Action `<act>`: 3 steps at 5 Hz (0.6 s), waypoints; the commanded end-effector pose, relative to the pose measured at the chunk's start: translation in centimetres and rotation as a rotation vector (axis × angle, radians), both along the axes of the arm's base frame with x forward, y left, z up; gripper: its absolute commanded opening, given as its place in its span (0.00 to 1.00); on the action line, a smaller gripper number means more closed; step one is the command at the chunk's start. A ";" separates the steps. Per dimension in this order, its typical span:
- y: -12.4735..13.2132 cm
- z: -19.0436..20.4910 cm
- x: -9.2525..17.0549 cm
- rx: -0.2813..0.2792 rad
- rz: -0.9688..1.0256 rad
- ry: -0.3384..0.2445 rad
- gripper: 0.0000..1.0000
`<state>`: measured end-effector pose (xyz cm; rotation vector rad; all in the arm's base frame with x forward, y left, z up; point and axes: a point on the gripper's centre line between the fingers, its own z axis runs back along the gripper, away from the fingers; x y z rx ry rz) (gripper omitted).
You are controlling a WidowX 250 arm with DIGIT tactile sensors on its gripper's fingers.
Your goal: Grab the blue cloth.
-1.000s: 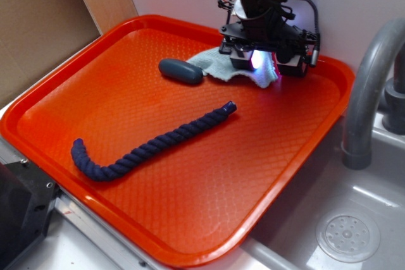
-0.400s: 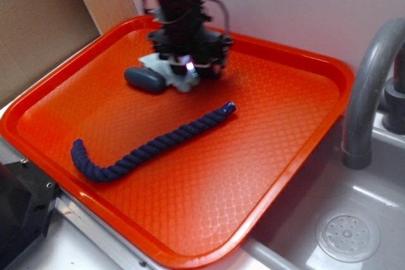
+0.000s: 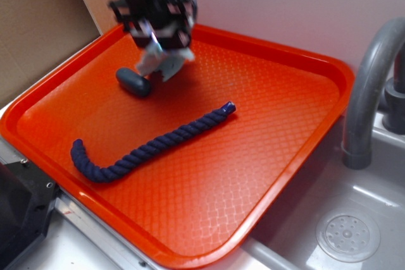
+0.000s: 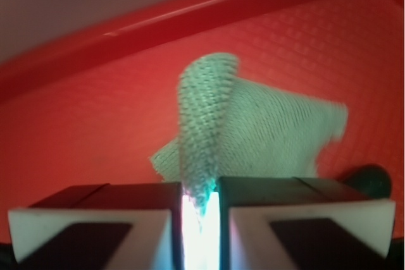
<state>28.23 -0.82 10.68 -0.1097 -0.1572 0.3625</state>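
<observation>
Tray (image 3: 278, 156), orange and textured, fills most of the scene beside a grey sink (image 3: 354, 232) and its faucet (image 3: 373, 86). On it a long navy rope (image 3: 152, 147) lies curved across the middle. Above the tray's far left part the gripper (image 3: 158, 37) pinches the blue cloth (image 4: 253, 131), jaws narrowed onto a fold, cloth dangling. Just beside it sits a dark oval lump (image 3: 133, 83)

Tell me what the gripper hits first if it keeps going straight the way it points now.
Probably the orange tray. The gripper points down with its jaws shut on the blue cloth, which hangs ahead of it; tray floor shows beyond. The dark lump sits off to one side.
</observation>
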 end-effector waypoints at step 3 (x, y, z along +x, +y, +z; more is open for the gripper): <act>1.0 9.8 -1.1 -0.018 -0.055 -0.023 0.00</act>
